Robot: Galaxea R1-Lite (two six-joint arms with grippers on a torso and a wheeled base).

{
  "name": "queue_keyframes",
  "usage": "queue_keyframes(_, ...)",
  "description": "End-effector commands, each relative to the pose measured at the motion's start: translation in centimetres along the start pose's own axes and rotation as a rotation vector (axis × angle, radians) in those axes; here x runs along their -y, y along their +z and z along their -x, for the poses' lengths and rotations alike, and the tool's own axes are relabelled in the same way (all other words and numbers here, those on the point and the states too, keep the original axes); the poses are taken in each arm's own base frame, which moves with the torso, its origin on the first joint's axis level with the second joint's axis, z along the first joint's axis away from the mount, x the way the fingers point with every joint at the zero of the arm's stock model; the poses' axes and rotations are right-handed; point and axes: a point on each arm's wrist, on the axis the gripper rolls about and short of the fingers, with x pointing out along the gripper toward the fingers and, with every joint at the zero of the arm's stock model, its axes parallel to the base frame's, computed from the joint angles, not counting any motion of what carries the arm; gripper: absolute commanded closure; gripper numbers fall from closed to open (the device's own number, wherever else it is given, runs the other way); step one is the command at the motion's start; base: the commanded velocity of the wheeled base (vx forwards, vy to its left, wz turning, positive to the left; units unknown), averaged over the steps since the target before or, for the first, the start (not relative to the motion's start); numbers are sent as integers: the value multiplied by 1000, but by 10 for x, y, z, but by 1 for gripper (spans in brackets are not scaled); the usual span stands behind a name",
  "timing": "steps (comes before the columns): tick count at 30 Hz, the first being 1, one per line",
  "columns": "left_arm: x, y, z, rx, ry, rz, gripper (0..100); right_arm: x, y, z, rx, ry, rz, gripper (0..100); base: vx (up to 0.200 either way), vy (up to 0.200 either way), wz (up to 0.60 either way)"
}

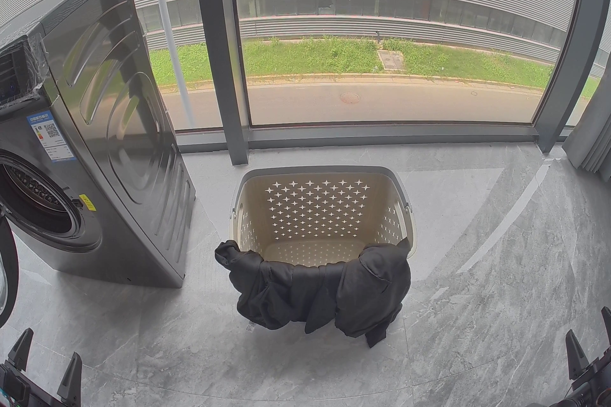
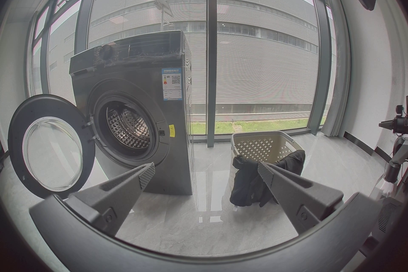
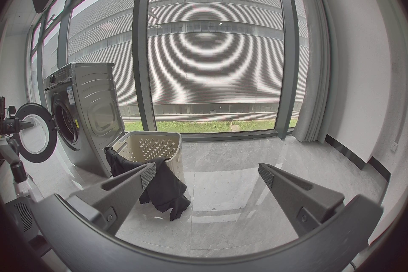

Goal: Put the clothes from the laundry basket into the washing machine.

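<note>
Left gripper [image 1: 46, 360] and right gripper [image 1: 592, 341] are both wide open and empty. Ahead, a black garment [image 1: 318, 294] drapes over the basket's [image 1: 321, 170] near rim. It looks soft, light and floppy, possibly one piece; pinch the bunched fold atop the rim. The washer [image 1: 114, 128] stands farther left, door [image 2: 51, 145] open.

Your head camera looks forward and down on the laundry basket [image 1: 318, 205] from close above. Both wrist cameras sit low and farther back, facing the window [image 1: 394, 46]; all three views share the basket and washing machine [image 1: 127, 109].
</note>
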Motion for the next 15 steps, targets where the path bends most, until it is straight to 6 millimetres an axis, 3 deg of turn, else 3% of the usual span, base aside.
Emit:
queue_keyframes(1,0,-5,0,0,0,-1,0,0,-5,-1,-7,0,1,0,0,0,0)
queue_keyframes(15,0,-5,0,0,0,8,0,0,-5,0,-5,1,-1,0,0,0,0)
